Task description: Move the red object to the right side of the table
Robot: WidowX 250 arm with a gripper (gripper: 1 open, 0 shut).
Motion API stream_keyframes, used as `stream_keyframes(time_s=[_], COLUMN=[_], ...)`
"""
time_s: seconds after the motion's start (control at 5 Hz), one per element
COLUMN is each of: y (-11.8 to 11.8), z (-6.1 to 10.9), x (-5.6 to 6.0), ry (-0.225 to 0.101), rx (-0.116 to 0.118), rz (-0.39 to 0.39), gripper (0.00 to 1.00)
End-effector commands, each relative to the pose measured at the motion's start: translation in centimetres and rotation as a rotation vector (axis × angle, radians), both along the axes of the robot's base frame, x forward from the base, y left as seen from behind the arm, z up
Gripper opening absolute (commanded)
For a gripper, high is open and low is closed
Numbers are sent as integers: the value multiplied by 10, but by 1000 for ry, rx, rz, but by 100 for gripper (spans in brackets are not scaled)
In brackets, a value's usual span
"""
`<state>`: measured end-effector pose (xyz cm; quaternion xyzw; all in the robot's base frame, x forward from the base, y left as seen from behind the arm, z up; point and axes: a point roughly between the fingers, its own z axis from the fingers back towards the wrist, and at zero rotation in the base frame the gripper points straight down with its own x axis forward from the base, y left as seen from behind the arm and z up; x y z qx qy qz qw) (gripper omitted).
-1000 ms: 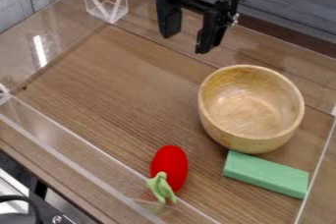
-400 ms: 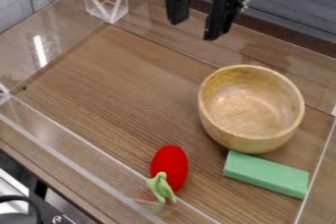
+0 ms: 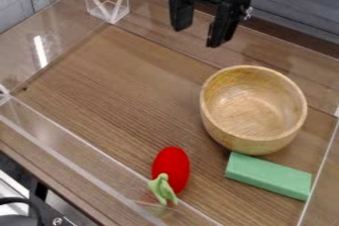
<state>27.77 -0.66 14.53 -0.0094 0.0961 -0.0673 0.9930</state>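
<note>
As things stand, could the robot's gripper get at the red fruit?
Probably yes: the gripper hovers at the far side, and only bare tabletop seems to lie between it and the fruit.

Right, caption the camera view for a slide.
Red object near the acrylic wall, wooden bowl and green block beside it, gripper beyond.

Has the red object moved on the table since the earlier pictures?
No. The red object lies at the same place, left of the green block in the view.

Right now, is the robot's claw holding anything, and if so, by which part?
Nothing is held: the gripper hangs with no object showing between its fingers.
</note>
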Motion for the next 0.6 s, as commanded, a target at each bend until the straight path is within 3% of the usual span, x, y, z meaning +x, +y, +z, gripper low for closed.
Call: stream_keyframes(time_s=[0.0,0.2,0.4], y=[16,26,21], z=[6,8,6], x=[10,12,9], ry=[-37,-38,-34], rx=[1,-10,-24], rz=[2,8,64], gripper=[100,100,100])
